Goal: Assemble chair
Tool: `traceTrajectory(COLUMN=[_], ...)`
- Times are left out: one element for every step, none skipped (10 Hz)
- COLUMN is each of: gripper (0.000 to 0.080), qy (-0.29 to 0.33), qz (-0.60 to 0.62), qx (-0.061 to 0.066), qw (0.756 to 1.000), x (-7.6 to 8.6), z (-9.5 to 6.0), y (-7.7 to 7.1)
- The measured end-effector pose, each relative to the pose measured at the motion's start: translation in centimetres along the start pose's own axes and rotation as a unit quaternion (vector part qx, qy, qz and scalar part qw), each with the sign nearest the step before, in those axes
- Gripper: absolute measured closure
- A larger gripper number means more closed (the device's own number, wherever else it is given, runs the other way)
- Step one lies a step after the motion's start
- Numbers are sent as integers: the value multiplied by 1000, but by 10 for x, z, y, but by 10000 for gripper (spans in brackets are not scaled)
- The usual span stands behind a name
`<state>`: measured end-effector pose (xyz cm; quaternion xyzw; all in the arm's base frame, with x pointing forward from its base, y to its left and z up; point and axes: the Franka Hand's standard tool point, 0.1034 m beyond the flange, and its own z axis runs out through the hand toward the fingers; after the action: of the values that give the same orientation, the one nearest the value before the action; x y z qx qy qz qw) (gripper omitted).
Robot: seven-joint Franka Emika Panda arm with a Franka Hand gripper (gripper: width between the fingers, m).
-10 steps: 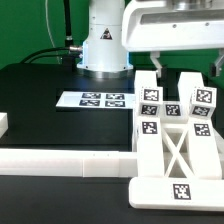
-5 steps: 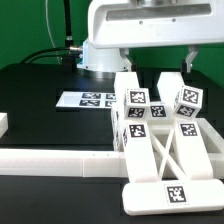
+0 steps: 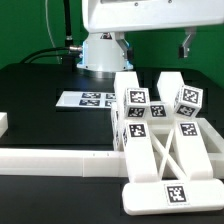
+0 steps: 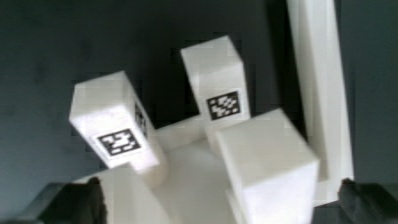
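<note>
The partly built chair [image 3: 160, 135] stands at the exterior view's right. It is a white X-braced panel with several tagged square legs and cubes standing on it. My gripper [image 3: 155, 45] hangs above it, open and empty, clear of the parts. Two dark fingers show at the upper right. In the wrist view two tagged legs [image 4: 217, 85] [image 4: 116, 125] and a plain white block [image 4: 267, 165] lie below my gripper [image 4: 214, 205]. The dark fingertips [image 4: 63, 205] stand wide apart on either side of the white parts.
The marker board [image 3: 92, 100] lies flat on the black table behind the chair. A long plain white border rail [image 3: 60, 160] runs along the front, also seen in the wrist view [image 4: 317, 60]. A small white block [image 3: 3, 124] sits at the left edge.
The chair shifted to the exterior view's left and turned a little. The gripper has since risen off it, with its fingers apart.
</note>
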<state>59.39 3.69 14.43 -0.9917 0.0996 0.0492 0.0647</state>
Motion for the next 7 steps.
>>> traceTrajectory(gripper=[150,150,150,150,150,150,150], qy=[-1,-4,-5,-1,-1,4,8], qz=[1,0,0,-1,-1,0,1], qx=[-1,-3,-4,-4,-5,-5,-5], qw=[1000,1000,1000,1000,1000,1000,1000], x=[6,8,7,6,6,6,4], z=[6,12,17,23,25,27,31], y=[1,1,3,3,3,3,5])
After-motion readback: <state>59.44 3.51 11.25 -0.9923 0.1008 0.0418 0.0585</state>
